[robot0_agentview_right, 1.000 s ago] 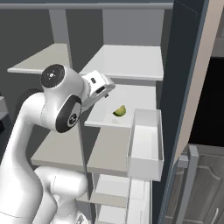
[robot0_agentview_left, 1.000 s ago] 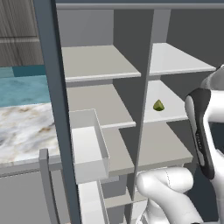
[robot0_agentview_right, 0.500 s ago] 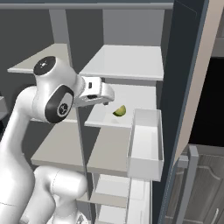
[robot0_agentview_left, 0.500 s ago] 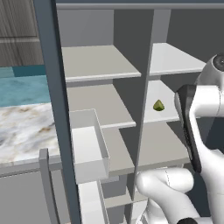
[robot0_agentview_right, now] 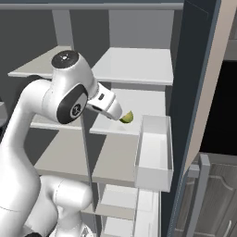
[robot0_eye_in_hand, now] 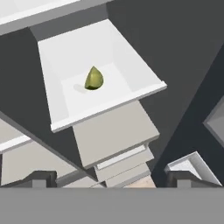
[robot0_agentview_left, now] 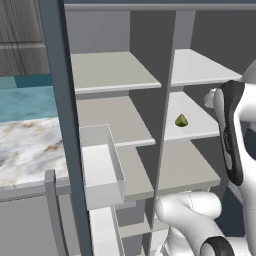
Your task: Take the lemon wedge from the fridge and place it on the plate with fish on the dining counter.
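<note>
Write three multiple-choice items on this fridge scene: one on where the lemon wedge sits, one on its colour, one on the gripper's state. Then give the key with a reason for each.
1. Where is the lemon wedge?
A. in the door bin
B. on a pale shelf in the right column of the fridge
C. on the marble counter

2. What colour is the lemon wedge?
A. yellow-green
B. red
C. white

3. What is the state of the gripper?
A. shut on the wedge
B. open and holding nothing
C. holding a plate

Key: B, A, B.
1. B: the lemon wedge lies on a shelf right of the fridge's central divider; the door bin has nothing in it.
2. A: in the hand view it shows as a yellow-green pointed drop.
3. B: the gripper's fingertips stand wide apart with the wedge far ahead of them.
</note>
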